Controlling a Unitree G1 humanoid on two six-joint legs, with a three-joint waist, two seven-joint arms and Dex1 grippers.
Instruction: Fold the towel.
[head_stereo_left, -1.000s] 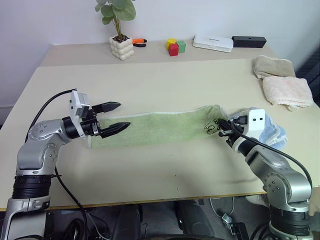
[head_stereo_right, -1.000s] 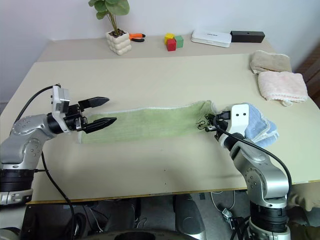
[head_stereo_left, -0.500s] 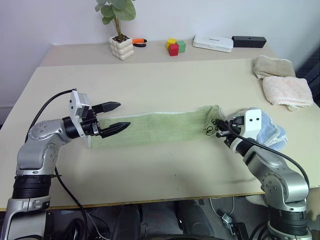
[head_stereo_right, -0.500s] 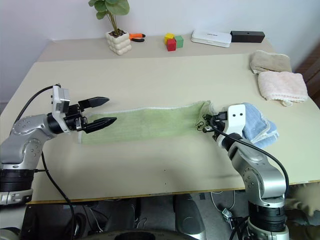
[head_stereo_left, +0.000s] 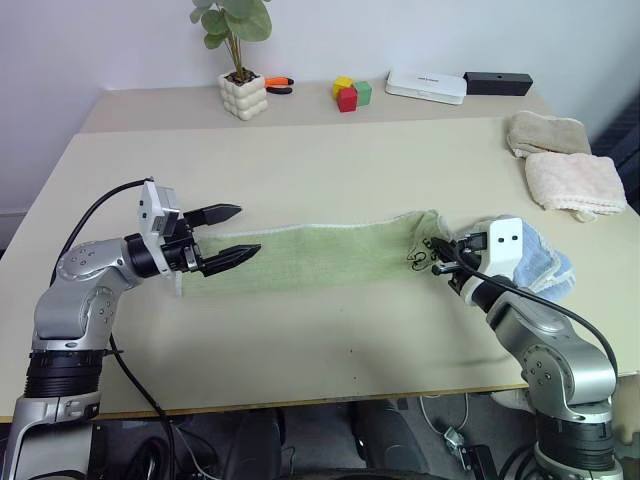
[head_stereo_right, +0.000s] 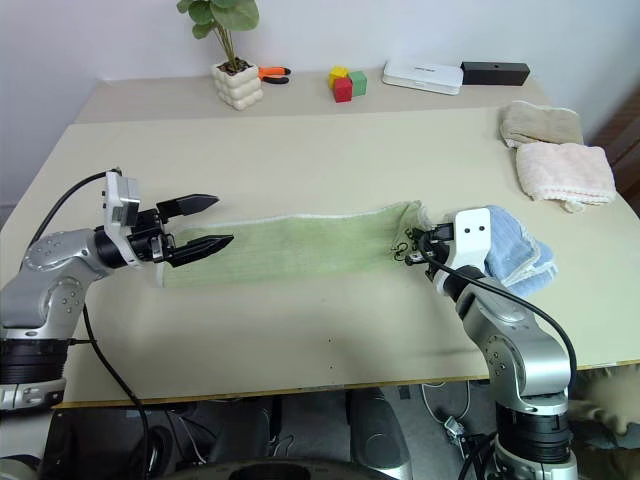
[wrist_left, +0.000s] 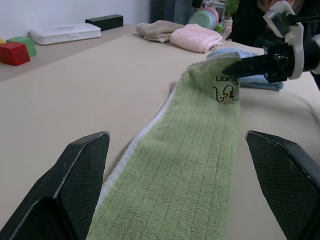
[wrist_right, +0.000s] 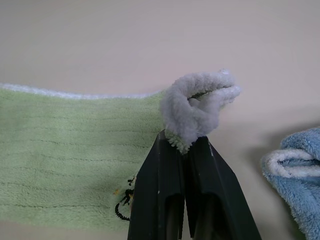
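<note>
At the towel's right-hand end, the right gripper (wrist_right: 186, 145) is clamping its two black fingers on the whitish trim of the towel (head_stereo_left: 320, 256), bunching that edge into a small curl just past the fingertips. Pinching there looks meant to give a hold on the end bearing the dark embroidered mark (wrist_left: 225, 92), so it can be carried over for the fold. Over the opposite end, the left gripper (head_stereo_left: 230, 234) is hovering with its jaws spread wide and gripping nothing, one finger on each side of the strip, probably lined up to take that end. Between them the towel is lying stretched out flat along the table (head_stereo_left: 330, 160), already folded once lengthwise. A light blue cloth (head_stereo_right: 515, 245) is sitting just beside the right gripper. The right wrist view is showing the curled trim caught between the fingertips, which the head views leave too small to read; the left wrist view is showing the towel's ribbed length running away to the pinched end.
</note>
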